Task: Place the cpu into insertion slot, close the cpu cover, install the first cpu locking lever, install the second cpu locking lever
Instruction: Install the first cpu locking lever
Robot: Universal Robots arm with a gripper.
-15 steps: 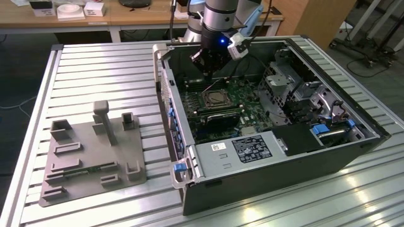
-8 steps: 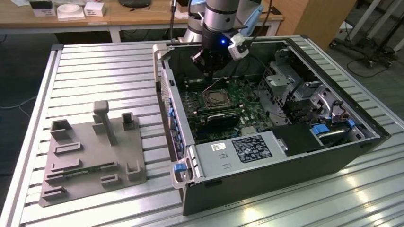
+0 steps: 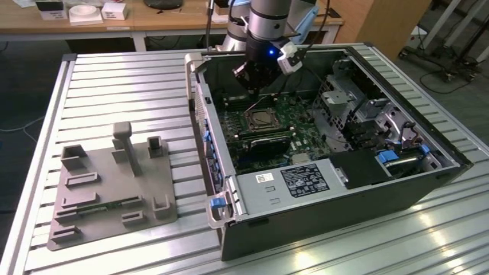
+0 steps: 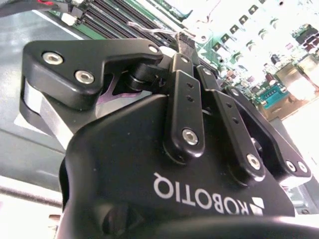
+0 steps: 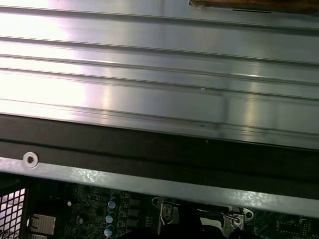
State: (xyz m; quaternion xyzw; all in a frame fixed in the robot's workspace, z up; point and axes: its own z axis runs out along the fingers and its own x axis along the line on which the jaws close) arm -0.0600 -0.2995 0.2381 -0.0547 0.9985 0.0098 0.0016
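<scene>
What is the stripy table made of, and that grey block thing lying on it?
The stripy table looks like bare metal, probably aluminium: it is silvery and ribbed, and bright glare bounces off it. The grey block thing looks like matte plastic, maybe printed: it is a dull, even grey with no shine.

The table [image 3: 114, 80] is glossy ribbed metal, the fixture [image 3: 114, 189] matt grey plastic, the tool [image 4: 185, 46] smooth black.

White brand lettering runs across the black body of my pincer [image 4: 183, 47], upside down in the second wrist view. In the exterior view, a black label [image 3: 304, 179] with fine white print lies on the grey box [image 3: 256, 197] inside the computer case [image 3: 344, 212], with a small white sticker [image 3: 265, 177] beside it. I can read neither.
</scene>
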